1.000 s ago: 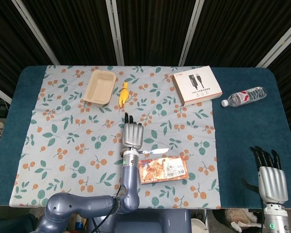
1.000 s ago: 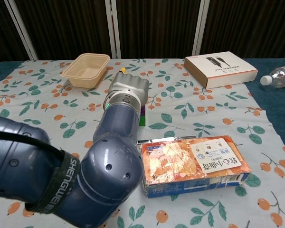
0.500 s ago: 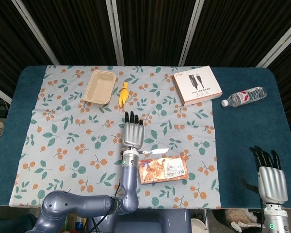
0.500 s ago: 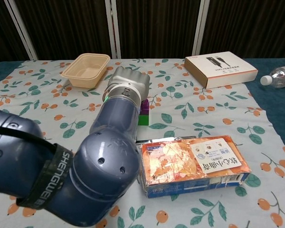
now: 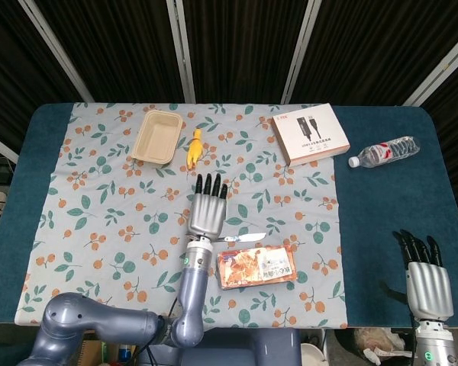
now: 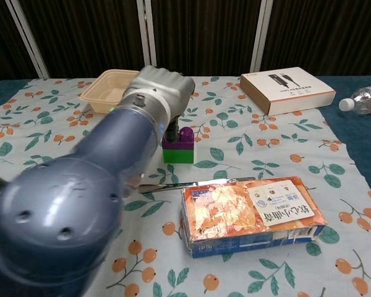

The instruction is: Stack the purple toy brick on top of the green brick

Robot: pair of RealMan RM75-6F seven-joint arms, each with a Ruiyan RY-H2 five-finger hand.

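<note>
a: left side first. what of the left hand?

b: it hangs over the middle of the worktop, fingers stretched forward and apart, grasping nothing that i can see. in the chest view its knuckles sit just left of and above the bricks, and one fingertip looks to reach down beside the purple brick; contact i cannot confirm.

a: and the bricks?

b: the purple brick sits on top of the green brick, squarely, on the floral cloth. in the head view both are hidden beneath the hand. no long axis worth noting, the pair reads as a compact block. they lie just right of and below the hand, so a clean withdrawal, in my judgement, goes up and back toward the robot.

a: right side?

b: the right hand lies well apart at the near right edge, fingers loose and straight, holding nothing. the left is plainly the nearer.

a: change since the earlier frames?

b: a second ago the forearm masked the stack in the chest view, only a sliver showing. now the arm has swung left and the stack stands exposed. in the head view the fingers have spread a little. the task looks done
</note>
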